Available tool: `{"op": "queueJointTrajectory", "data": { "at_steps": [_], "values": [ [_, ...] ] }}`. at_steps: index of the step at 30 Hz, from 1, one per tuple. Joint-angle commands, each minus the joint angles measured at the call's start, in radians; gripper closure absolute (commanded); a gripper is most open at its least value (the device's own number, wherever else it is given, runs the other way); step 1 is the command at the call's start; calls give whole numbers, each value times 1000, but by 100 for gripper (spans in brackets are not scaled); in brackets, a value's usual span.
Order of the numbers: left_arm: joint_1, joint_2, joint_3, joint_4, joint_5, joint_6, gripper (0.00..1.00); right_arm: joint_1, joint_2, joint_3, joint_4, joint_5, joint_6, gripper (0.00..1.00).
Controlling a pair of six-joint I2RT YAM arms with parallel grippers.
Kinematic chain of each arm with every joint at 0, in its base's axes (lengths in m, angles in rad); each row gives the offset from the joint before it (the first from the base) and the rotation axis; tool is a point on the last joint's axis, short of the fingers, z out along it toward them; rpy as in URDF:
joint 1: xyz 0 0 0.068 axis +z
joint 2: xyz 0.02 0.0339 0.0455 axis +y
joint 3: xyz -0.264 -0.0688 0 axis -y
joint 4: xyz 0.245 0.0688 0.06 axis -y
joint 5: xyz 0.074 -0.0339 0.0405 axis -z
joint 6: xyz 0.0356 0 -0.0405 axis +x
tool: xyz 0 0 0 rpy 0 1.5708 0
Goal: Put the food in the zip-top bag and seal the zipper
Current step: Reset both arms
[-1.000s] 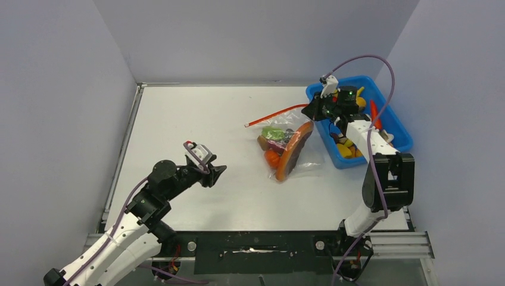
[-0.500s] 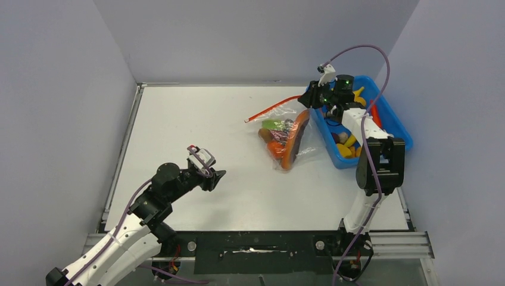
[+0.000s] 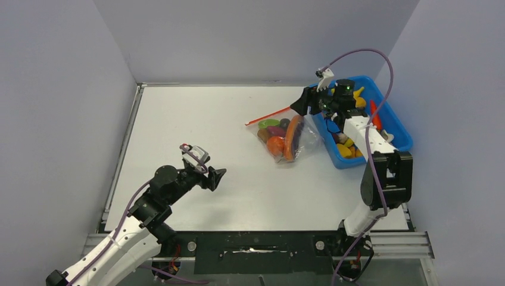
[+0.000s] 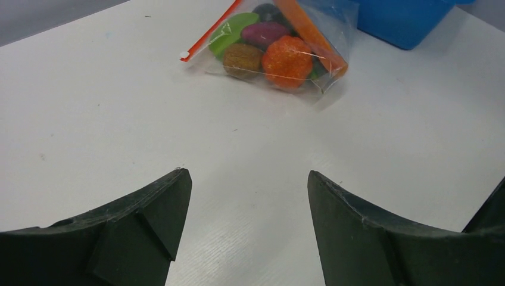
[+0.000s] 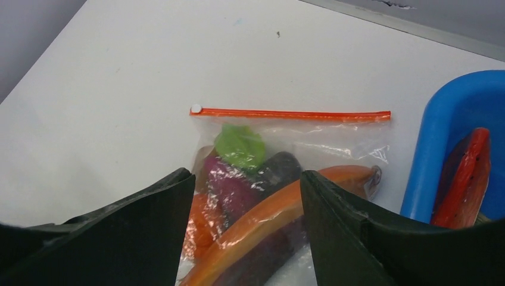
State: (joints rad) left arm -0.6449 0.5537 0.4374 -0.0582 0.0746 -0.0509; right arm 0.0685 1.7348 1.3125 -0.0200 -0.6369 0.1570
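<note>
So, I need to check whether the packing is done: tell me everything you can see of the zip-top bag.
The zip-top bag is small, clear, crinkly plastic, lying flat on the white table close beside the blue tray. Its red-orange zipper runs straight along the mouth edge and looks shut, with a white tab at one end. Inside sit a long orange carrot, a green piece and a purple piece. The open right gripper hovers over it, apparently not touching.
</note>
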Motion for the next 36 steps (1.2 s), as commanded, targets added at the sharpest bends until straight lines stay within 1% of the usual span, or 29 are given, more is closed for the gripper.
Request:
{"op": "queueJointTrajectory", "data": {
  "at_steps": [1,5,8,9,10,11,12,15,18,21,26,30,32,36],
  "values": [
    [6,-14,42,97,-145,-90,29,41,-188,-71,29,6,1,33],
    [5,-14,66,90,-285,-153,27,73,-306,-133,-7,4,-7,27],
    [5,-8,97,71,-357,-192,27,98,-405,-186,-23,9,2,22],
    [5,-3,110,63,-377,-201,27,104,-430,-201,-30,14,12,19],
    [5,1,124,56,-398,-207,26,109,-459,-215,-40,23,25,14],
    [4,5,136,49,-422,-209,26,114,-486,-230,-48,33,47,6],
    [5,9,147,43,-433,-209,26,118,-512,-245,-53,37,55,1],
    [5,15,163,39,-479,-193,26,129,-593,-291,-76,54,79,3],
    [5,12,166,45,-497,-165,26,141,-676,-343,-97,148,116,2],
    [6,14,186,41,-480,-167,26,146,-760,-392,-118,262,173,2],
    [6,24,216,28,-443,-226,25,151,-874,-428,-179,393,241,2],
    [6,25,216,29,-423,-249,25,155,-926,-437,-236,500,289,3],
    [7,27,241,24,-410,-255,25,155,-943,-437,-279,547,334,2],
    [5,34,266,1,-397,-266,25,155,-960,-425,-331,573,356,2]
  ]
}}
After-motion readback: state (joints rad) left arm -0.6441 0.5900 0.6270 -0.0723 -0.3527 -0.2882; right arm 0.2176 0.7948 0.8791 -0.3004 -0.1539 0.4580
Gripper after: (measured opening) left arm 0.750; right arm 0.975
